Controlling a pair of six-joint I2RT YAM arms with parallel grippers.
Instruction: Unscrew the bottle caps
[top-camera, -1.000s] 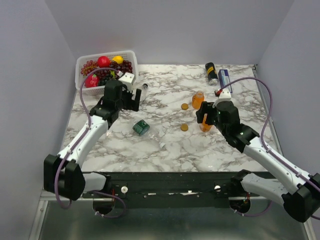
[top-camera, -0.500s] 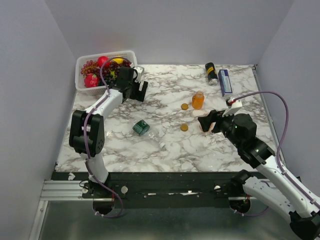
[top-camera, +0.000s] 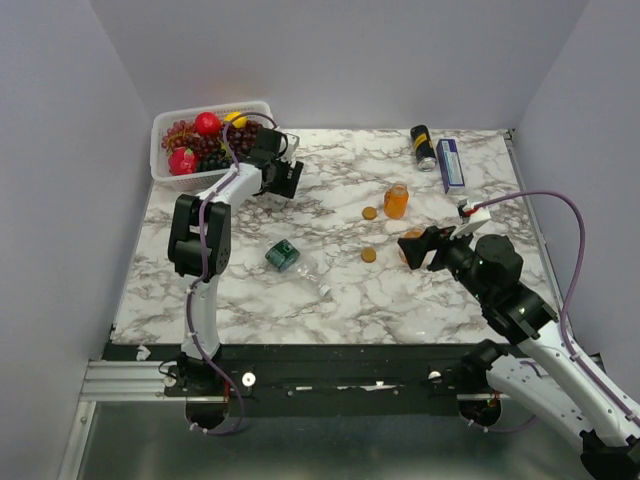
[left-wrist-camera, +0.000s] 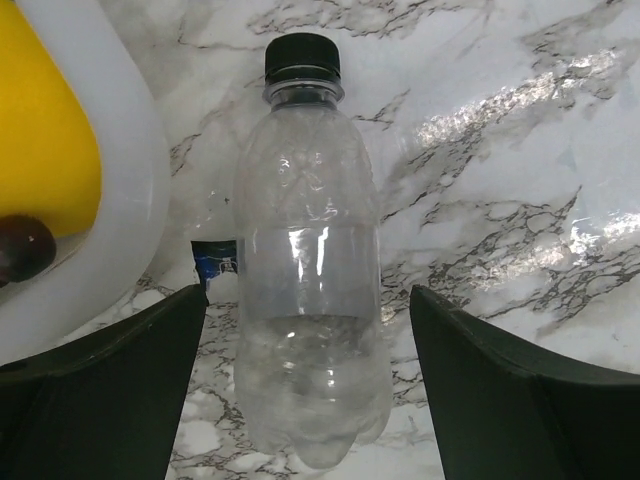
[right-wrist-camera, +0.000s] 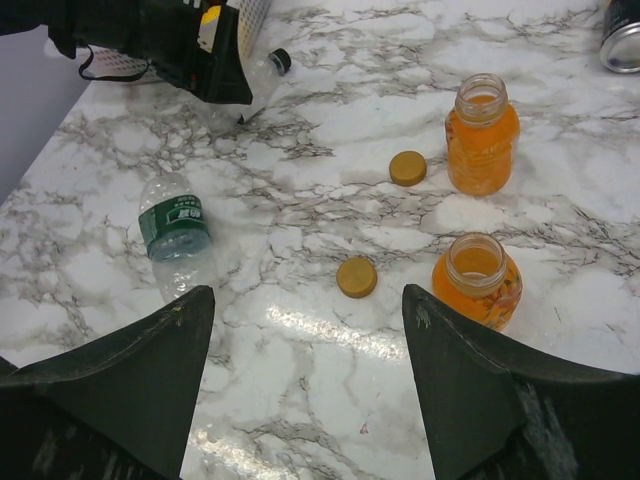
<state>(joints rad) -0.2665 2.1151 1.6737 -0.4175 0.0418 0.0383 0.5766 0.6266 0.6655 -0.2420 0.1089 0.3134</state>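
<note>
A clear bottle (left-wrist-camera: 308, 290) with a black cap (left-wrist-camera: 302, 58) lies on the marble beside the basket. My left gripper (left-wrist-camera: 308, 330) is open and straddles its base, with a gap on each side. The gripper (top-camera: 285, 178) covers this bottle in the top view. Two orange-juice bottles (right-wrist-camera: 482, 135) (right-wrist-camera: 478, 280) stand uncapped. Their gold caps (right-wrist-camera: 407, 168) (right-wrist-camera: 357, 277) lie on the table. My right gripper (right-wrist-camera: 308, 300) hovers open and empty just in front of the nearer orange bottle. A clear bottle with a green label (right-wrist-camera: 175, 235) lies on its side at the left.
A white basket (top-camera: 166, 122) of fruit stands at the back left, its rim (left-wrist-camera: 130, 200) right beside the clear bottle. A black can (top-camera: 422, 147) and a blue box (top-camera: 449, 163) lie at the back right.
My left arm has stretched toward the basket and set its jaws around the clear bottle, narrowing them slightly. My right arm has drawn back from the nearer orange bottle, still open.
</note>
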